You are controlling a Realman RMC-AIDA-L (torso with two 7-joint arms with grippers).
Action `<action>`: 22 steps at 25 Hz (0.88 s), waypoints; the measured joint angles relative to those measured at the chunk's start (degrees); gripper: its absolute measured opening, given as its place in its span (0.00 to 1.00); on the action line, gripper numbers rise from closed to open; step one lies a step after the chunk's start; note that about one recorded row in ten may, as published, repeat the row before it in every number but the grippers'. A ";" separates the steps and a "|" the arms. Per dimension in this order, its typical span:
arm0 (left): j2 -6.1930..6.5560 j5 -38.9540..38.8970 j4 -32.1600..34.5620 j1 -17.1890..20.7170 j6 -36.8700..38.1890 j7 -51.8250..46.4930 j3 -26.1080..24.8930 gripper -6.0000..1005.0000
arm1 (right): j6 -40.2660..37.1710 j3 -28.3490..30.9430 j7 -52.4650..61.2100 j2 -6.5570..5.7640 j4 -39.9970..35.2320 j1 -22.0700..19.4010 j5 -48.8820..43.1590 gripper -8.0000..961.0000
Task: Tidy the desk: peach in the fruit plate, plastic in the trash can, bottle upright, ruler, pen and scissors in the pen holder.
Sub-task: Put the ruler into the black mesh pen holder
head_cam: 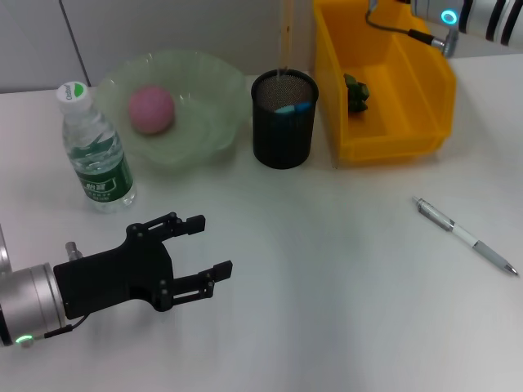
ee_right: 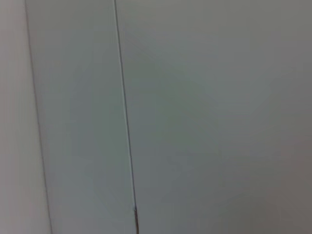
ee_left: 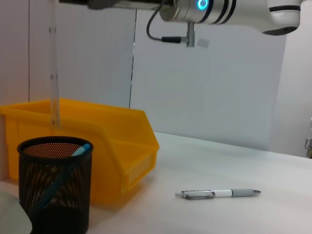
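Observation:
A clear ruler [ee_left: 53, 73] hangs upright just above the black mesh pen holder [head_cam: 283, 122]. My right gripper [ee_left: 63, 2] is shut on its top end, at the upper edge of the left wrist view. Blue scissors handles [head_cam: 292, 107] show inside the holder. The pen [head_cam: 466, 237] lies flat on the table at the right. The pink peach [head_cam: 151, 109] rests in the green fruit plate [head_cam: 208, 77]. The bottle [head_cam: 94, 151] stands upright at the left. Green plastic [head_cam: 356, 91] lies in the yellow trash can [head_cam: 392, 139]. My left gripper [head_cam: 214, 245] hovers open over the near left of the table.
The yellow trash can stands right beside the pen holder, and the fruit plate is close on the holder's other side. A white wall rises behind the table.

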 joint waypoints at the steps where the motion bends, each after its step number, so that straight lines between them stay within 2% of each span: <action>1: 0.00 0.00 0.00 0.00 0.00 0.00 0.00 0.79 | 0.00 0.00 0.00 0.00 0.00 0.00 0.00 0.40; 11: -0.12 0.00 -0.07 -0.39 -0.51 0.79 0.17 0.79 | -0.28 -0.02 -6.81 0.08 3.43 0.06 4.25 0.40; 22: -0.18 -0.04 -0.14 -0.97 -1.99 1.82 -0.19 0.79 | -1.49 -1.10 -20.83 0.25 9.05 0.65 14.66 0.40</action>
